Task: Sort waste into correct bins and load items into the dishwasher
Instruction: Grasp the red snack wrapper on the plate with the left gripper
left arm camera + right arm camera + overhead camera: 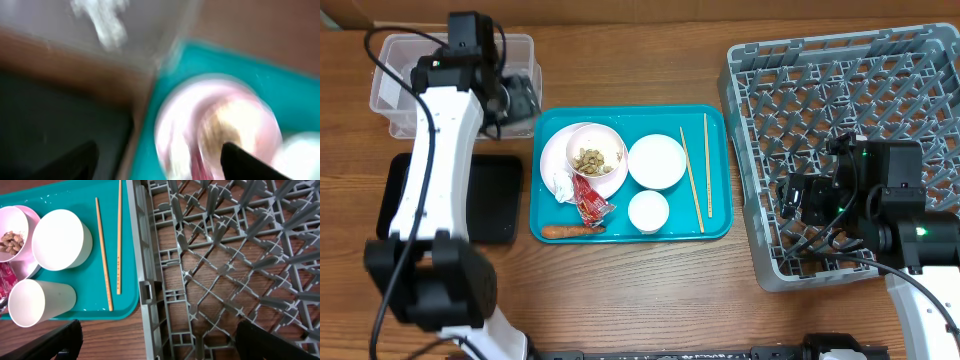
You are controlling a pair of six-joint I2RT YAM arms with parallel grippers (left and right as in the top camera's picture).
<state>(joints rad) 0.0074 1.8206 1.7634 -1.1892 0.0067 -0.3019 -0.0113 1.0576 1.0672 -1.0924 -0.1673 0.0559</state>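
Your left hand (pixel 159 150) was spread wide, empty, near the clear tub (pixel 420 38); your right hand (pixel 157 330) hung fully spread, empty, over the grey rack (pixel 225 255) edge.

It is all blurry. The tool (pixel 160 167) has its two tips far apart. Just ahead lies a pink plate (pixel 172 117) on a teal tray (pixel 235 57). Farther ahead, left, white tissue (pixel 102 22) sits in a clear tub (pixel 160 35)

Teal tray (pixel 718 215), grey lattice rack (pixel 800 80), plain black bin (pixel 498 195), pale pink plate (pixel 554 152), white bowl (pixel 656 161), crinkly red wrapper (pixel 590 205), orange stick (pixel 570 231), brown wood-grain table (pixel 650 290).
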